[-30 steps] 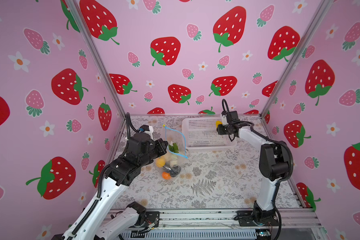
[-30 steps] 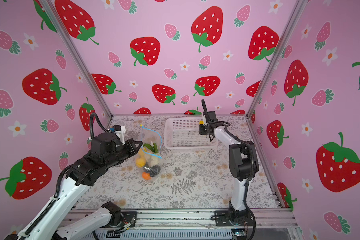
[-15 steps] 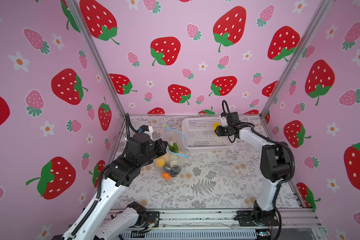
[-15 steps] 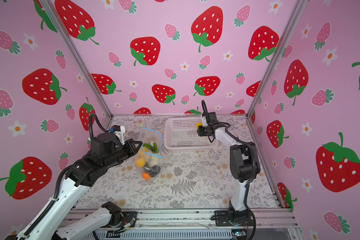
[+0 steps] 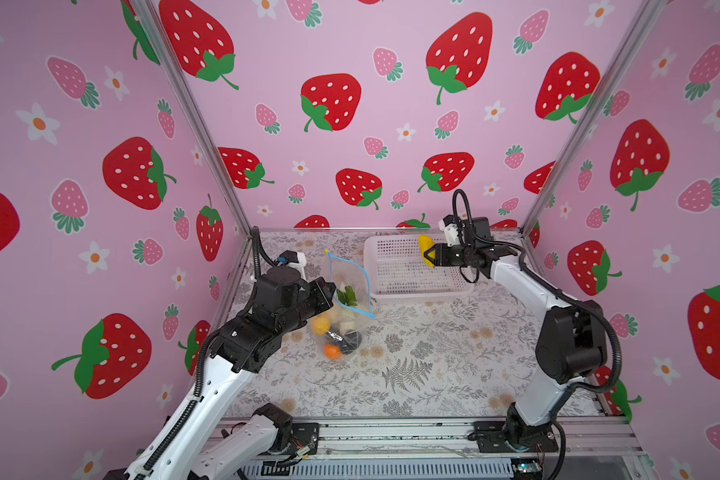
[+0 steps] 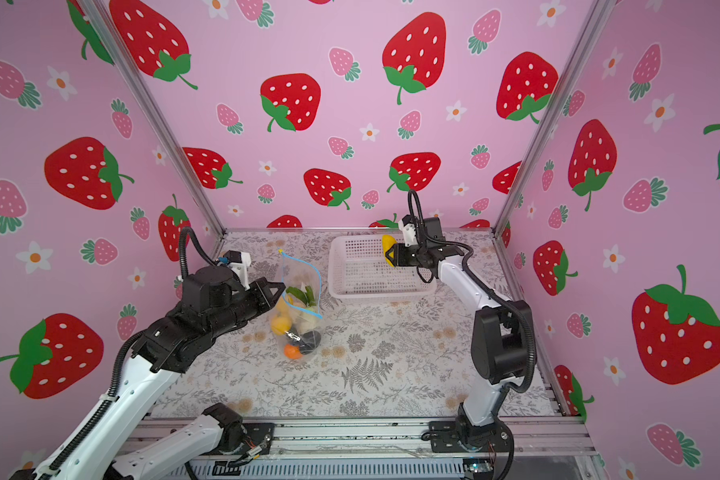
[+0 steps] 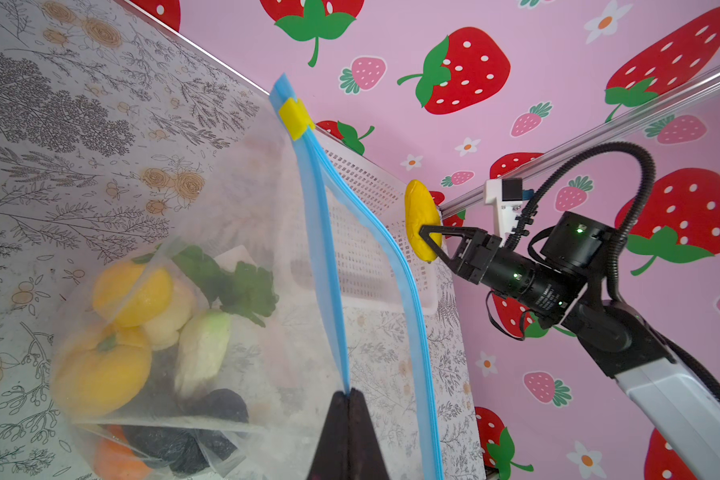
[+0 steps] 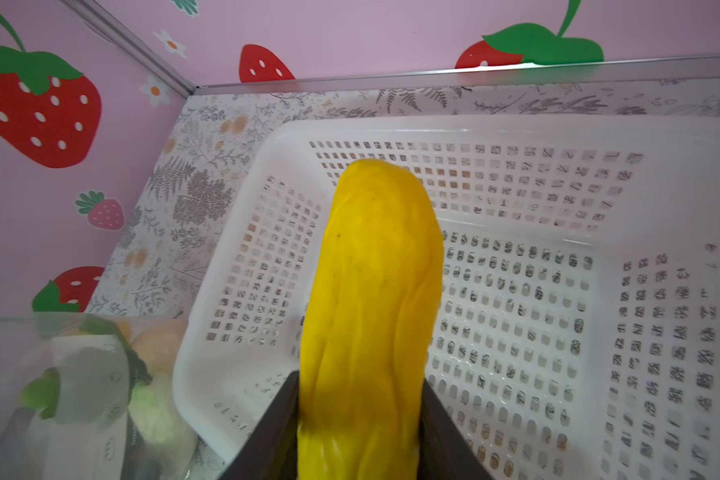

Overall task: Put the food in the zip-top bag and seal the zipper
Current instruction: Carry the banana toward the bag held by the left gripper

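The left gripper (image 7: 348,401), fingers pinched on the zipper (image 7: 329,266), held the zip-top bag (image 5: 352,276) gaping beside the white basket (image 5: 391,249), so more could join the food (image 7: 134,295) inside. Over that basket the right gripper (image 5: 430,256) had fingers clamped on a yellow toy fruit (image 5: 425,242), probably next in.

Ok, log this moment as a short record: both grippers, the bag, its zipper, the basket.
left gripper: shut on the zipper, holding up the bag's top edge
right gripper: shut on a yellow food piece, lifted near the white basket
zip-top bag: mouth open, facing the right arm
food inside: yellow, orange, cream and dark pieces, some with green leaves
zipper state: unsealed, strips apart; yellow tab at the end away from the left gripper
white basket contents: none visible
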Controlling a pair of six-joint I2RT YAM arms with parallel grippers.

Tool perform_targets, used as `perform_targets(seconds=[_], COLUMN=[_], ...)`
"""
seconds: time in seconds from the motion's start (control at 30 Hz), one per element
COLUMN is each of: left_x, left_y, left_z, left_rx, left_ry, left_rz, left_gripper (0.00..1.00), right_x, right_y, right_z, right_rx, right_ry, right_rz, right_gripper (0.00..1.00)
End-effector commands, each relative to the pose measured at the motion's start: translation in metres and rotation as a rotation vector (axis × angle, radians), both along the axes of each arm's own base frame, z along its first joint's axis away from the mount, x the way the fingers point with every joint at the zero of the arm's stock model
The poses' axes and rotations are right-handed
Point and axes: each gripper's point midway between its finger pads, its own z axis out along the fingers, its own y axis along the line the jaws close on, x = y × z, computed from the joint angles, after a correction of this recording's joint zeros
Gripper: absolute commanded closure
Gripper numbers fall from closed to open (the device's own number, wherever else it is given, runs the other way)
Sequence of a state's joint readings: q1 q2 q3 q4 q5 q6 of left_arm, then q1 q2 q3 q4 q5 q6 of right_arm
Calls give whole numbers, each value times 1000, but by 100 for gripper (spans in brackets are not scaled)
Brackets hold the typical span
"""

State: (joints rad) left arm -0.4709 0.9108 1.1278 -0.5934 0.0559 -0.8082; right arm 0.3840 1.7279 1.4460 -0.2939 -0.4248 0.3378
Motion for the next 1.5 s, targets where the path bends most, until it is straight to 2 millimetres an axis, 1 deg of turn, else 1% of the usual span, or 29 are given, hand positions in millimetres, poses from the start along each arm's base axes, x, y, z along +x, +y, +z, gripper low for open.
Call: perform_targets(seconds=[0.0, 0.07, 0.1, 0.2, 0.23, 0.37, 0.47, 0.63, 0.83, 0.97, 1.17, 1.4, 1.47], left_x=[4, 4, 4, 4, 4, 5, 5, 5, 5, 6, 7, 6, 5], left_y=[2, 2, 2, 1, 1, 0, 1, 1, 0, 0, -2, 0, 0], left_z=[7, 7, 7, 4, 3, 3, 5, 5, 4, 5, 5, 6, 5], left_rx=[-3, -3, -4, -4, -2, -6, -7, -3, -8, -9, -8, -6, -6], left_ry=[-25, -25, -26, -18, -16, -14, -20, -23, -21, -25, -25, -31, -30], left_rz=[14, 15, 14, 14, 15, 13, 13, 12, 11, 11, 5, 8, 8], left_gripper=[100, 100, 100, 100, 100, 100, 100, 100, 100, 100, 100, 100, 100], right_x=[-26, -36, -41, -54, -59, -76, -87, -106, -127, -141, -153, -165, -169], right_y=[21, 31, 33, 43, 48, 66, 80, 94, 109, 124, 154, 170, 174], right_z=[40, 59, 62, 82, 89, 108, 118, 139, 153, 157, 137, 125, 124], right_rx=[67, 85, 83, 85, 88, 76, 64, 64, 58, 40, -13, -47, -51], right_ry=[-35, -68, -63, -98, -113, -150, -170, -219, -254, -274, -240, -217, -216], right_rz=[84, 113, 122, 143, 155, 201, 233, 274, 323, 355, 419, 454, 463], right_gripper=[59, 59, 59, 59, 59, 60, 60, 59, 59, 60, 59, 60, 59])
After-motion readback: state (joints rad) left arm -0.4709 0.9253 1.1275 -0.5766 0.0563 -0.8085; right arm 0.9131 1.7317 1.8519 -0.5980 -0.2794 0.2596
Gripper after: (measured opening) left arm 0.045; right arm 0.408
